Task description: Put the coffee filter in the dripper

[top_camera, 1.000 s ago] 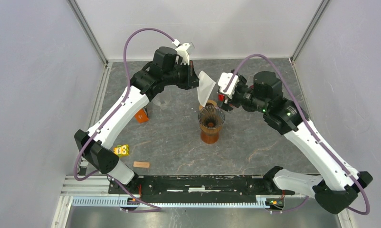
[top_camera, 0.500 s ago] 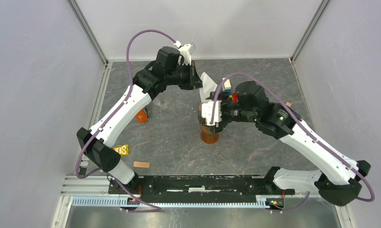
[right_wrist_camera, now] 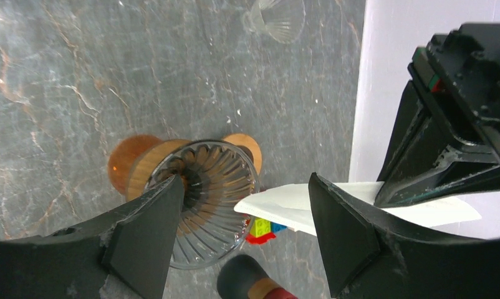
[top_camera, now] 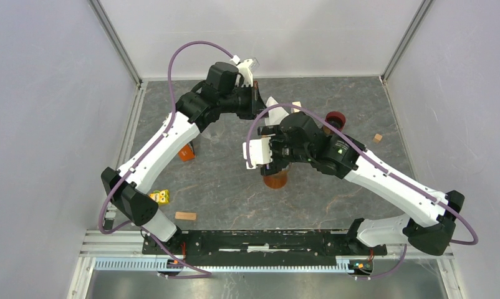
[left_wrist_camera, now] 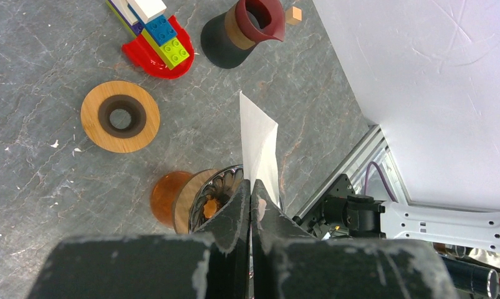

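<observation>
Coffee filter (left_wrist_camera: 258,137), folded flat, is pinched at one edge by my left gripper (left_wrist_camera: 250,189), whose jaws are clamped tight on the paper. It hangs in the air on the far side of the glass dripper (right_wrist_camera: 205,198). I judge it feather-light, limp and easily creased or torn, so I would hold it only at the seam edge and let the free corner lead. My right gripper (right_wrist_camera: 242,180) hovers over the dripper, jaws spread wide, holding nothing, near the paper's tip. The dripper stands on an amber base (right_wrist_camera: 124,163).
</observation>
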{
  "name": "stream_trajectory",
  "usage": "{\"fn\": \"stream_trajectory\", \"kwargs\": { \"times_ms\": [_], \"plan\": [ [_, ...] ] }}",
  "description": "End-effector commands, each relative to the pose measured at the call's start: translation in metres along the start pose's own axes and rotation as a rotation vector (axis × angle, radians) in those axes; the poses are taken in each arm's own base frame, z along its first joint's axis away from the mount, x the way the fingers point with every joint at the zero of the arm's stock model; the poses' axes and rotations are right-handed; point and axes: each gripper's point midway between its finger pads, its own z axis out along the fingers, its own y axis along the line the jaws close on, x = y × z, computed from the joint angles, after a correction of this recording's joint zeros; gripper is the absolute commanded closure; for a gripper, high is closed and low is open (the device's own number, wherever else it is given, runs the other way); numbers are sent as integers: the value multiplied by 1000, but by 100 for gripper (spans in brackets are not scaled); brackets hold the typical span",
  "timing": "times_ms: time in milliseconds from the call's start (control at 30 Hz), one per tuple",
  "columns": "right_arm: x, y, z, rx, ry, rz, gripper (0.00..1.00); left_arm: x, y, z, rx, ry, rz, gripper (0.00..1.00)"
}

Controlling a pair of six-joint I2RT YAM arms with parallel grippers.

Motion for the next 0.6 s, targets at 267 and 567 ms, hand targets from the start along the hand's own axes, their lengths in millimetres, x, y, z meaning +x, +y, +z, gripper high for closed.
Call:
{"fn": "stream_trajectory", "kwargs": {
  "times_ms": [267,567],
  "plan": [
    [7,-36,-13,181,78,2,20,-9,-25,-25,72,-57,-3,98],
    [12,-32,-17,160,98,-11,21,-11,-29,-33,88,-73,14,98]
  ]
}}
